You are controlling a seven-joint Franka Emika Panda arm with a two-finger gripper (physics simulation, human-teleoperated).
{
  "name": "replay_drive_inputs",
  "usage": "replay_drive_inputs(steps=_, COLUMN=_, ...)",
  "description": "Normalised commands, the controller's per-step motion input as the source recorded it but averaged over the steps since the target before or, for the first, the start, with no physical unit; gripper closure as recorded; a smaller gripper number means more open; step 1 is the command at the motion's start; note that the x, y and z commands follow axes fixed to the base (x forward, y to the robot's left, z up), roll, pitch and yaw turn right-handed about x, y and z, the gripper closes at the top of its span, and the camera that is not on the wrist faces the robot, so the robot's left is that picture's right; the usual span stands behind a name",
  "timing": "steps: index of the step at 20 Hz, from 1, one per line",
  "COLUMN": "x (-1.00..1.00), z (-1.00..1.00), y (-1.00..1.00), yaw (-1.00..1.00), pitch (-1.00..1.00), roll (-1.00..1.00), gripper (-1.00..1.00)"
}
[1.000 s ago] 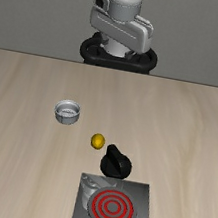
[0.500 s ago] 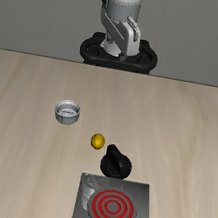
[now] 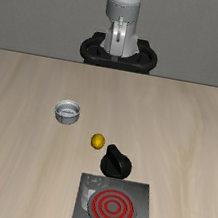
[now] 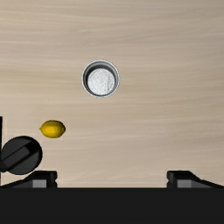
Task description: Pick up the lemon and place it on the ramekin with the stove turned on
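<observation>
While the gripper (image 4: 112, 178) hangs high with fingers (image 4: 44, 178) spread wide and empty, the lemon (image 3: 97, 140) lies on the table (image 3: 22, 96) well forward of it, between ramekin (image 3: 69, 111) and black stove knob. Its long axis runs along the finger line, so a wrist turn may help.

We find bare table (image 3: 179, 124) all around the ramekin (image 3: 69, 111). 1 obstacle crowds the lemon (image 3: 97, 140): a black stove knob just beside it, between it and the stove (image 3: 112, 208). Other sides lie open.
</observation>
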Motion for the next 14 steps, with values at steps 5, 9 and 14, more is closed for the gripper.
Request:
replay_drive_inputs(steps=5, x=1.00, z=0.00, y=0.00, yaw=0.00, pitch=0.00, roll=0.00, gripper=-1.00)
replay_drive_inputs(steps=9, x=1.00, z=0.00, y=0.00, yaw=0.00, pitch=0.00, roll=0.00, gripper=-1.00)
replay_drive_inputs(steps=14, x=0.60, z=0.00, y=0.00, yaw=0.00, pitch=0.00, roll=0.00, gripper=-1.00)
